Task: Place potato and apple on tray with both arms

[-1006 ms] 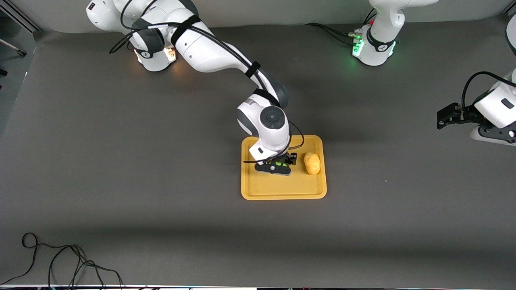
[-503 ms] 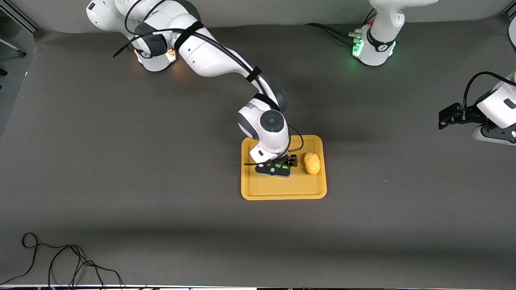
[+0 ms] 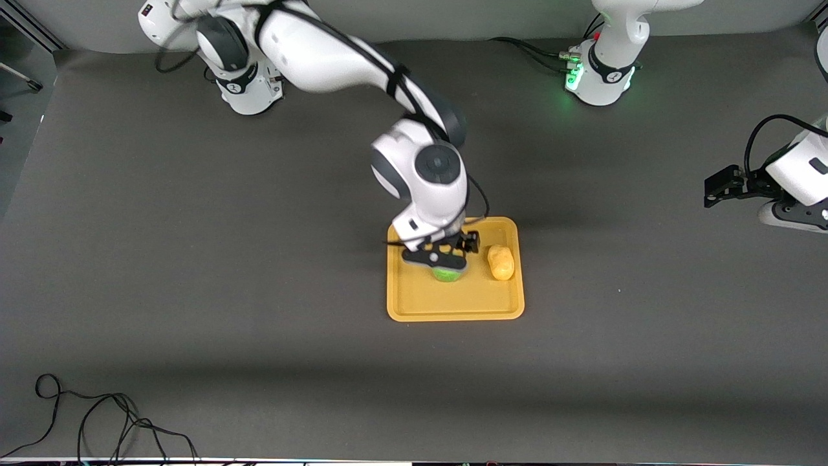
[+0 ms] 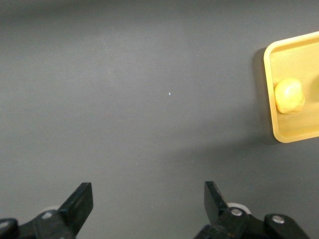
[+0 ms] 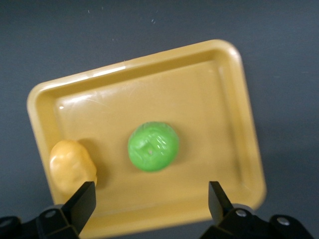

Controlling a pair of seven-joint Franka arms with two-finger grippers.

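Note:
The yellow-orange tray (image 3: 414, 304) lies mid-table. The green apple (image 3: 446, 274) rests on it, partly under my right gripper (image 3: 435, 259), which is open, empty and raised above it. The potato (image 3: 501, 261) lies on the tray beside the apple, toward the left arm's end. In the right wrist view the apple (image 5: 153, 146), potato (image 5: 71, 164) and tray (image 5: 239, 119) show below my open right gripper (image 5: 152, 199). My left gripper (image 3: 719, 188) waits open and empty over bare table at the left arm's end. The left wrist view shows the left gripper (image 4: 148, 201), the potato (image 4: 289, 95) and a tray corner (image 4: 284, 135).
A dark grey mat (image 3: 194, 259) covers the table. A black cable (image 3: 97, 421) lies coiled near the front edge toward the right arm's end. The arm bases (image 3: 601, 71) stand along the edge farthest from the front camera.
My right gripper has let go of the apple, which now rests on the tray, and has lifted up and back from it. The left arm has barely moved.

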